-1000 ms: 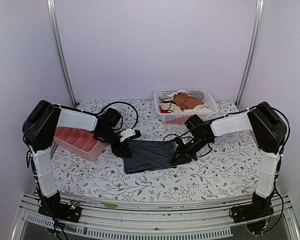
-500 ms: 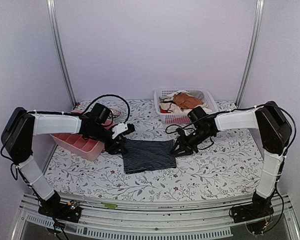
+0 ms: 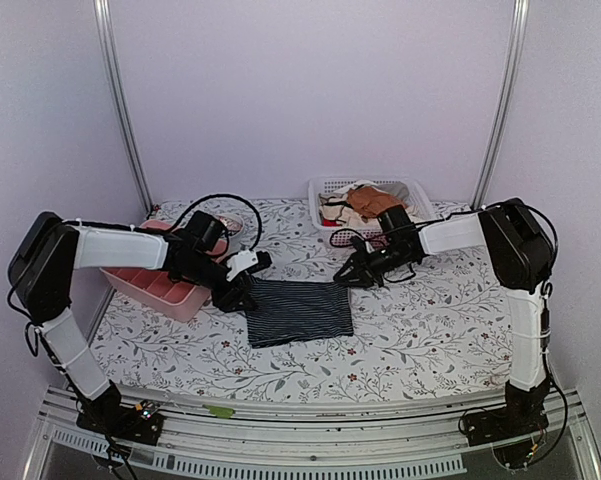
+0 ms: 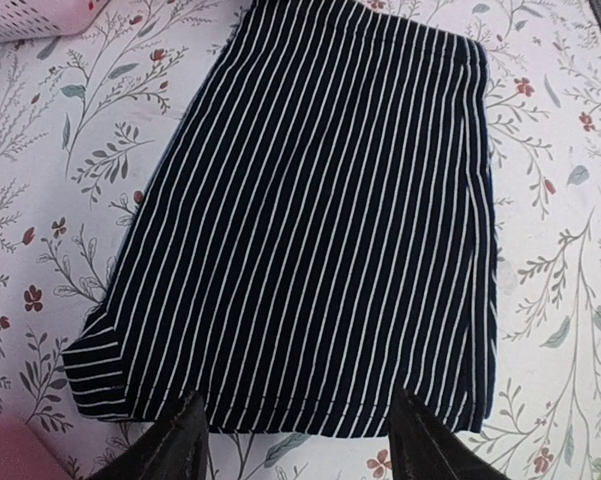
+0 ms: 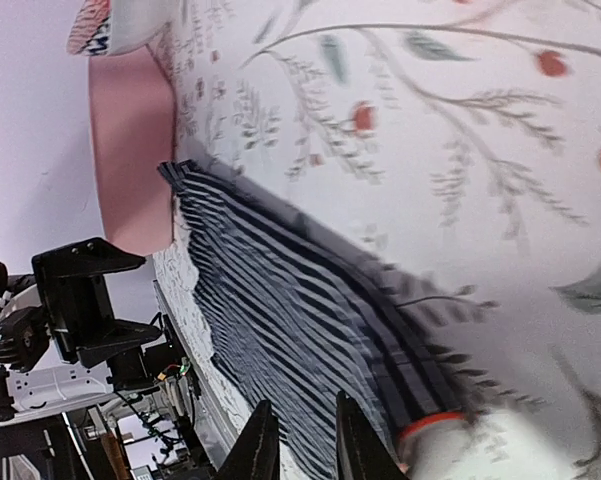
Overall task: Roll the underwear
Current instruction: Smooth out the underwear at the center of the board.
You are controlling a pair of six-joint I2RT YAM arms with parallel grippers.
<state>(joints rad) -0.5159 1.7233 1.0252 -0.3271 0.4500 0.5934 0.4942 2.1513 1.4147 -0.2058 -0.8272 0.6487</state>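
Note:
The underwear (image 3: 298,312) lies folded flat on the floral table, dark navy with thin white stripes. It fills the left wrist view (image 4: 310,220). My left gripper (image 3: 242,292) is low at its left edge, jaws open wide, and the hem lies just ahead of the fingertips (image 4: 192,440). My right gripper (image 3: 342,279) hovers at the underwear's far right corner with its jaws narrowly apart and nothing between them. In the right wrist view the striped fabric (image 5: 280,300) and its small red tag (image 5: 430,428) lie beyond my right gripper (image 5: 305,445).
A pink divided tray (image 3: 158,283) stands left of the underwear, under my left arm. A white basket (image 3: 325,187) with orange-brown and cream garments stands at the back, behind my right arm. A small round bowl (image 5: 92,25) shows beyond the pink tray.
My right gripper has moved from the underwear's right edge back toward its far right corner. My left arm has lifted a little, its gripper staying at the left edge. The underwear has stayed flat.

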